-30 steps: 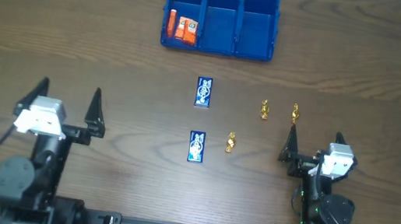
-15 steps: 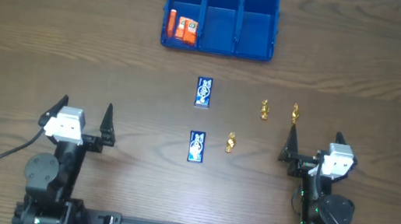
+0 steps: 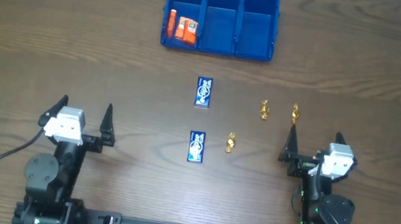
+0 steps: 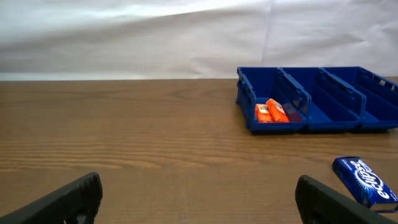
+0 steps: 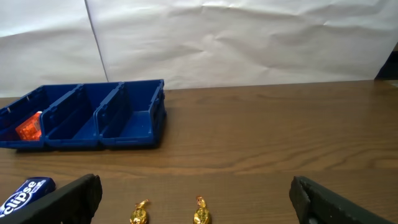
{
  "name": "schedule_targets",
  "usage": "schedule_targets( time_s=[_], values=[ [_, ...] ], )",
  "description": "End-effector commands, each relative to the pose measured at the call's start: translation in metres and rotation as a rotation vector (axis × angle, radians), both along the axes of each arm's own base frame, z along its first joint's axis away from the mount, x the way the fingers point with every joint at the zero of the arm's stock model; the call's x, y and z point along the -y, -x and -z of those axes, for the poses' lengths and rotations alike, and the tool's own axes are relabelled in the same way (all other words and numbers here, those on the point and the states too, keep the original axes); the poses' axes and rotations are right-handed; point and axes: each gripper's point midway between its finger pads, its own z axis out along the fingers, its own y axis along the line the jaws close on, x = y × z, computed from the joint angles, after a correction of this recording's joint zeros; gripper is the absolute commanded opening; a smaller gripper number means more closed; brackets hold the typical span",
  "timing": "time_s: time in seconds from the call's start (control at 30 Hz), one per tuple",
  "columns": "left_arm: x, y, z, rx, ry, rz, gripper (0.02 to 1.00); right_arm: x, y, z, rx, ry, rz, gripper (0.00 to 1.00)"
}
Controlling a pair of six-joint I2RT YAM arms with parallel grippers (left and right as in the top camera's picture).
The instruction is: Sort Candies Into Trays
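A blue three-compartment tray (image 3: pixel 217 50) stands at the far middle of the table, with orange candies (image 3: pixel 182 28) in its left compartment. Two blue candy packs (image 3: pixel 203 92) (image 3: pixel 196 146) lie on the wood nearer the arms. Three gold-wrapped candies (image 3: pixel 264 109) (image 3: pixel 295 113) (image 3: pixel 231 141) lie to their right. My left gripper (image 3: pixel 84 115) is open and empty, left of the packs. My right gripper (image 3: pixel 313 147) is open and empty, just on the near side of the gold candies. The left wrist view shows the tray (image 4: pixel 295 93), orange candies (image 4: pixel 272 112) and one blue pack (image 4: pixel 364 181).
The right wrist view shows the tray (image 5: pixel 130 142), two gold candies (image 5: pixel 140 213) (image 5: pixel 200 214) and part of a blue pack (image 5: pixel 25 193) ahead of the gripper. Bare brown wood stretches left and right of the tray. A white sheet hangs behind the table.
The left arm moved down, then stayed still. The right arm and all candies have not moved.
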Motion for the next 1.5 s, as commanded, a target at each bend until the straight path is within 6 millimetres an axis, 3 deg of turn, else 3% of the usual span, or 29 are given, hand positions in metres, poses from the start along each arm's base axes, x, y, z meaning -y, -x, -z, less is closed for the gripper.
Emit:
schedule_targets(
  time_s=[0.03, 0.37, 0.57, 0.63, 0.7, 0.87, 1.0, 1.13, 1.2, 1.33, 1.5],
  values=[
    [0.000, 0.001, 0.016, -0.043, -0.008, -0.001, 0.998, 0.000, 0.000, 0.001, -0.002, 0.013, 0.000, 0.998],
    [0.000, 0.001, 0.016, -0.043, -0.008, -0.001, 0.998, -0.001, 0.000, -0.002, 0.012, 0.012, -0.005, 0.998],
    [0.000, 0.001, 0.016, -0.043, -0.008, -0.001, 0.998, -0.015, 0.000, -0.007, 0.030, 0.006, -0.089, 0.998],
    [0.000, 0.001, 0.016, -0.044, -0.008, -0.001, 0.998, -0.034, 0.003, -0.012, 0.045, -0.063, -0.198, 0.998],
    [0.000, 0.001, 0.016, -0.044, -0.008, -0.001, 0.998, -0.059, 0.010, -0.032, 0.090, -0.220, -0.348, 0.998],
    [0.000, 0.001, 0.016, -0.043, -0.008, -0.001, 0.998, -0.081, 0.010, -0.070, 0.054, -0.281, -0.484, 0.998],
    [0.000, 0.001, 0.016, -0.043, -0.008, -0.001, 0.998, -0.108, -0.002, -0.098, -0.100, -0.300, -0.641, 0.998],
    [0.000, 0.001, 0.016, -0.044, -0.008, -0.001, 0.998, -0.134, -0.020, -0.108, -0.300, -0.281, -0.750, 0.998],
    [0.000, 0.001, 0.016, -0.043, -0.008, -0.001, 0.996, -0.148, -0.025, -0.108, -0.407, -0.263, -0.781, 0.998],
    [0.000, 0.001, 0.016, -0.044, -0.008, -0.001, 0.998, -0.179, -0.031, -0.084, -0.713, -0.191, -0.721, 0.998],
    [0.000, 0.001, 0.016, -0.044, -0.008, -0.001, 0.998, -0.215, -0.018, -0.019, -1.087, -0.096, -0.586, 0.998]
  ],
)
